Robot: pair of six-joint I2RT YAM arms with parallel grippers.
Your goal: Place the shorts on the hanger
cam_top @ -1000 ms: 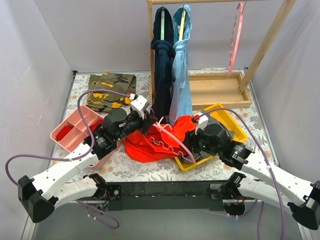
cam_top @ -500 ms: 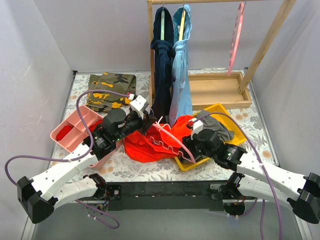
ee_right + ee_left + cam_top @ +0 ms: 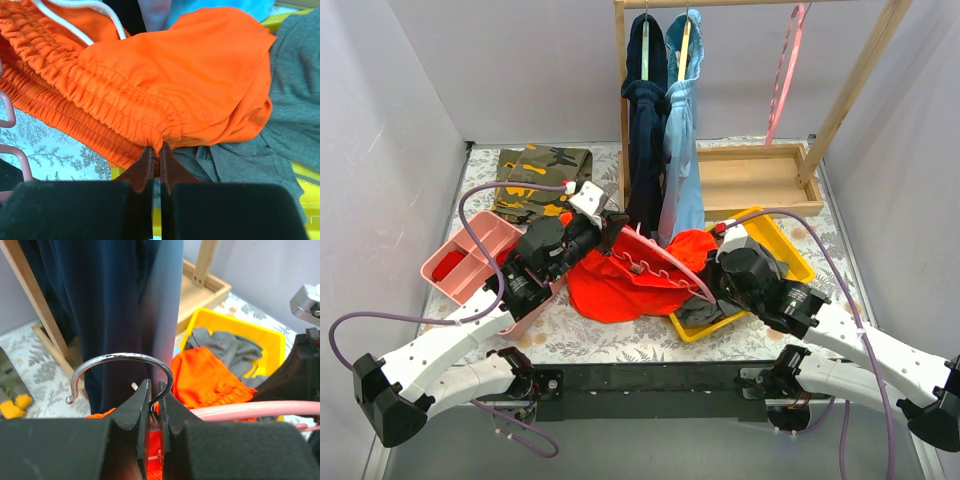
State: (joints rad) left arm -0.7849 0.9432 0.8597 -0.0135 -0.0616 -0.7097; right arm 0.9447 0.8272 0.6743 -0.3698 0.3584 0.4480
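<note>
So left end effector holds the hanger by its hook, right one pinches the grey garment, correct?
No: the right end effector pinches the shorts, not the grey garment, as the right wrist view shows. The left end effector holds the hanger by its hook.

The red-orange shorts (image 3: 615, 288) lay bunched up in a soft heap. The thin pink hanger (image 3: 670, 264) slanted across them.

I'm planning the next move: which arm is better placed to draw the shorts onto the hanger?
Right. The right tool is shut on the gathered elastic edge of the shorts, so it can probably pull them along. The left tool is clamping the hanger at its metal hook.
</note>
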